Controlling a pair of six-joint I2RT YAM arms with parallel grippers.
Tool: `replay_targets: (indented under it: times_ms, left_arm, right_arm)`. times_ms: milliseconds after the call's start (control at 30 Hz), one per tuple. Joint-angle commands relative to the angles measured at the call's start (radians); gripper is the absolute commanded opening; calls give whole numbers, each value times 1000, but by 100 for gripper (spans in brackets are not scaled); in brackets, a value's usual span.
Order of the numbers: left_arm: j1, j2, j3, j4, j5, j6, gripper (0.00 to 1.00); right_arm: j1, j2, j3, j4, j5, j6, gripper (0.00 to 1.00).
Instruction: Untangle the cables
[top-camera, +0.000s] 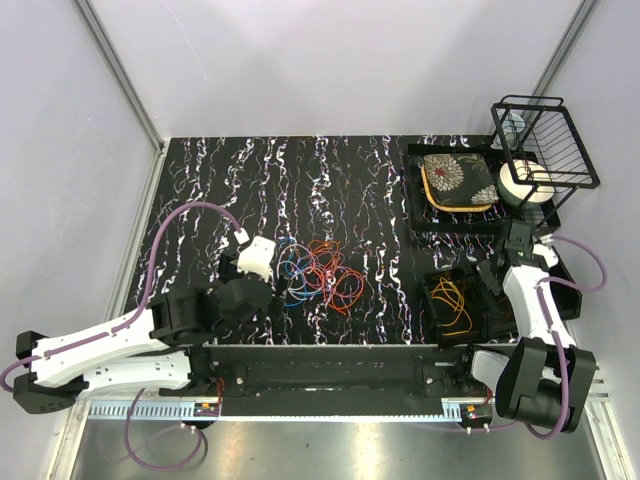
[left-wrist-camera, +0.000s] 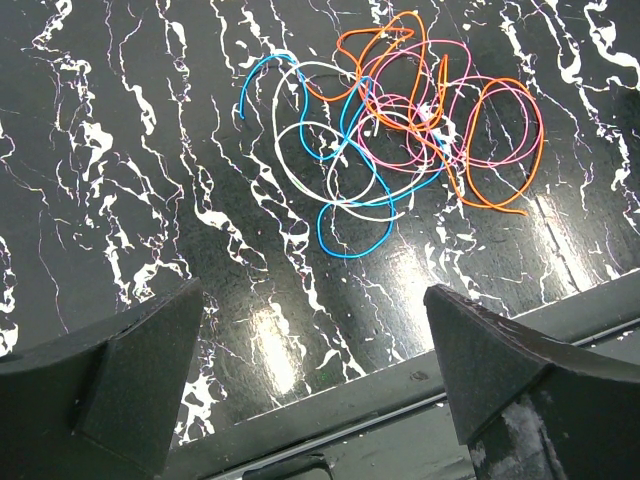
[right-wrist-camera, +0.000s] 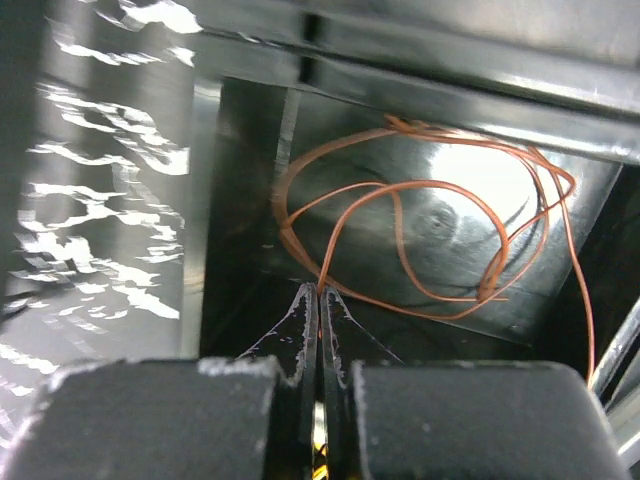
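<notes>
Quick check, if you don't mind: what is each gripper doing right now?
Left gripper: open, holding nothing.
Right gripper: shut, apparently pinching the orange cable.

White, black-jointed arms carry thick purple hoses.

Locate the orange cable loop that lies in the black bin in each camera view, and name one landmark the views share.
Top external: orange cable loop, lower right, inside black bin.
Left wrist: not in it.
Right wrist: centre, filling the bin.
Shared landmark: the marbled tabletop.
</notes>
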Motion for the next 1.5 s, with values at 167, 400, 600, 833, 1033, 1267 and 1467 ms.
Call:
replay_targets:
  times_ms: [167, 400, 600, 833, 1033, 1267, 1467]
  left_arm:
    - [-4, 13, 5, 22, -41, -9, 97]
    - [-4, 17, 8, 22, -44, -8, 97]
    - [-4, 27, 9, 23, -45, -3, 97]
    - [-4, 24, 9, 20, -55, -8, 97]
    - [-4, 28, 9, 14, -59, -12, 96]
    - [-4, 22, 11, 8, -67, -20, 96]
    - [-4, 17, 14, -1, -73, -31, 95]
  right_arm:
    - [-36, 85, -133, 192, -133, 36, 0]
    - [-67, 133, -110, 276, -182, 2, 0]
    - [-67, 197, -104, 374, -309, 120, 0]
    - [-62, 260, -162, 615, -452, 331, 0]
    - [-64, 152, -98, 513, -423, 272, 28]
    - [-65, 12, -79, 347, -422, 199, 57]
    - [-65, -83, -73, 236, -428, 147, 69]
